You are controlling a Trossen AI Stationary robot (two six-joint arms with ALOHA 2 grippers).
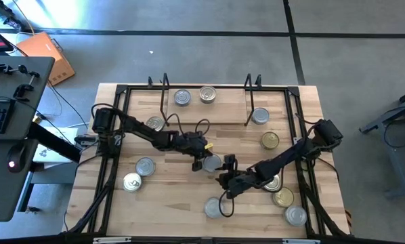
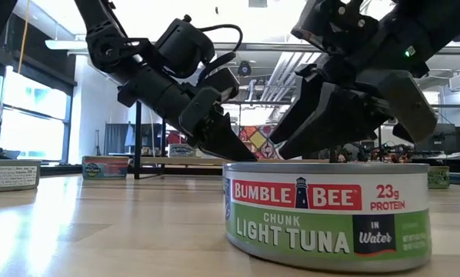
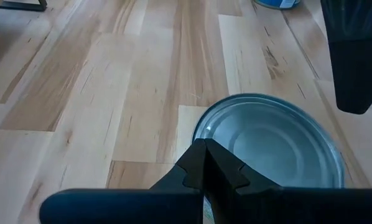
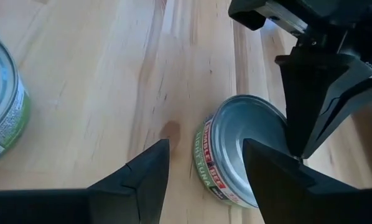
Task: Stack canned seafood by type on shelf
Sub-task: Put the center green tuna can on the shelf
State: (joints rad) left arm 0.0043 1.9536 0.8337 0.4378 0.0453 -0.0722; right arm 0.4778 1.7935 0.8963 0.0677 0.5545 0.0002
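High view: both arms converge mid-table on one silver-topped tuna tin (image 1: 213, 163), one of the canned seafood pieces scattered across the tabletop (image 1: 189, 210). The left gripper (image 1: 204, 160) has its fingers clenched together, tips pressed at the tin's edge; the likely purpose is to steady the tin or nudge it, not to lift it. The right gripper (image 1: 227, 177) stands just short of the tin with its fingers parted, the tin lying ahead of the gap, not between them. In the right wrist view, the tin (image 4: 245, 149) sits just beyond the spread fingers (image 4: 136, 177), with the left gripper (image 4: 310, 115) touching its far rim. In the left wrist view, the closed fingertips (image 3: 206, 165) meet the lid (image 3: 270, 140) directly in front. Judged stage: approach to the tin for the right gripper's grasp. The shelf (image 1: 206, 112) lies well beyond both grippers, at the far side, bearing two tins (image 1: 195, 96); other tins rest behind and beside the right gripper.
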